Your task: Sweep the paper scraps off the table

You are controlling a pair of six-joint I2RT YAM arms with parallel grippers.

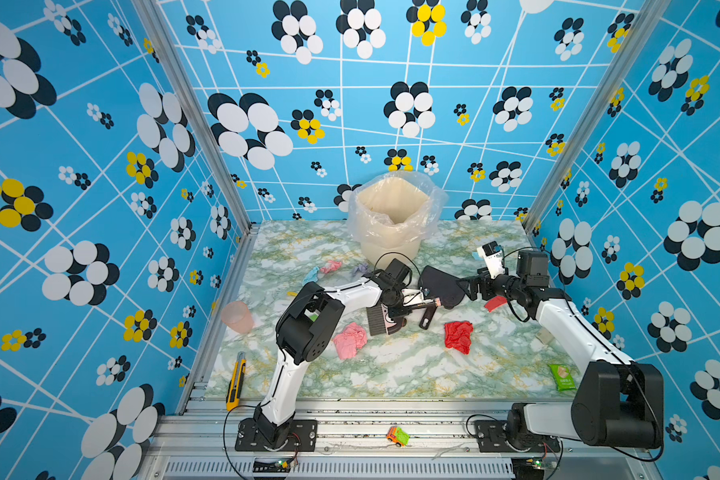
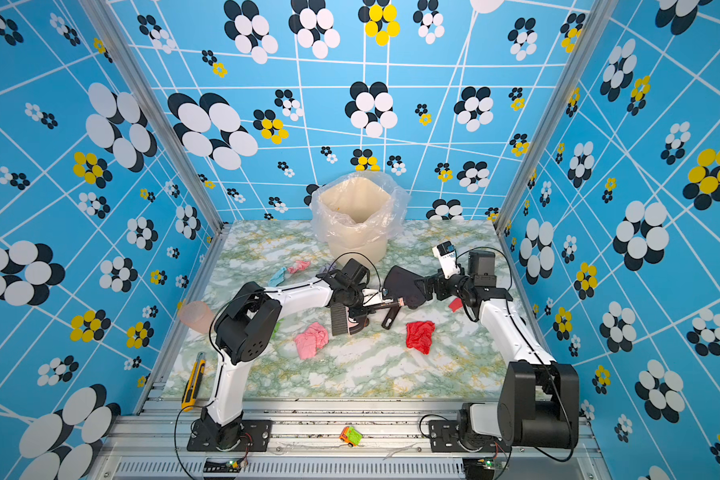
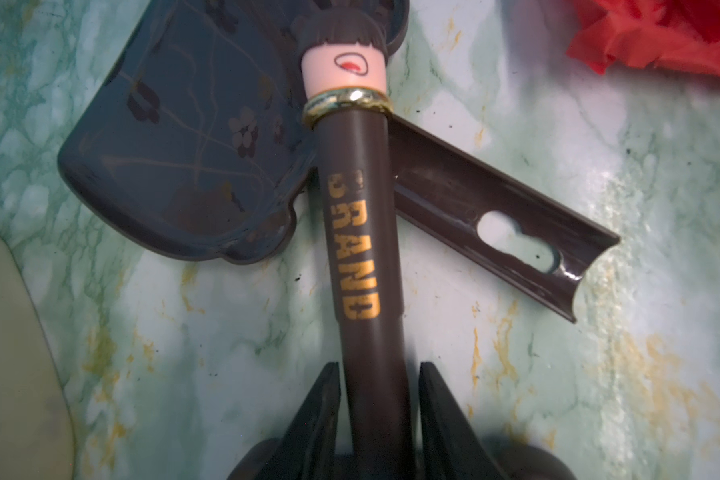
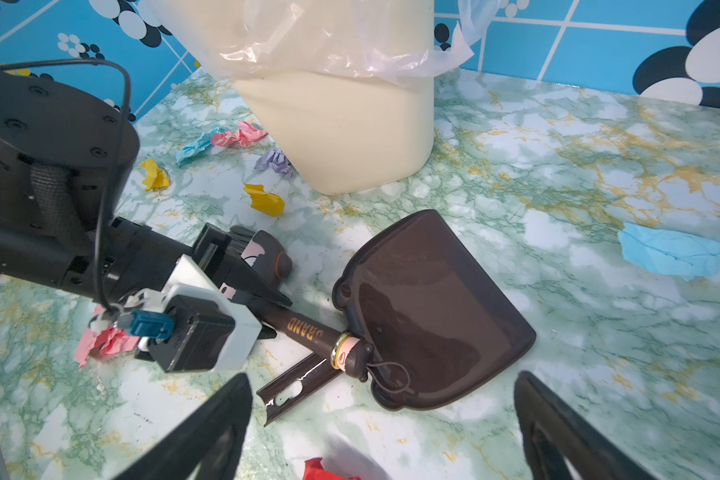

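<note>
My left gripper (image 3: 377, 370) is shut on the dark brown handle of a small brush (image 3: 358, 232). In both top views it (image 1: 412, 305) (image 2: 371, 305) holds the brush level, with the handle's doll-head tip over a brown dustpan (image 1: 437, 284) (image 4: 433, 307) lying on the table (image 1: 391, 374). My right gripper (image 4: 383, 377) is open just to the right of the dustpan and holds nothing. Paper scraps lie around: a pink wad (image 1: 350, 340), a red wad (image 1: 458, 336), light blue (image 4: 196, 145), pink (image 4: 242, 135), lavender (image 4: 273, 160) and yellow (image 4: 265, 199) bits by the bin, and a light blue piece (image 4: 670, 251).
A cream bin (image 1: 393, 220) lined with clear plastic stands at the back middle. A pink cup (image 1: 237, 316) and a yellow utility knife (image 1: 235, 380) sit by the left rail. A green snack packet (image 1: 562, 376) lies front right, and a toy car (image 1: 397, 436) on the front rail.
</note>
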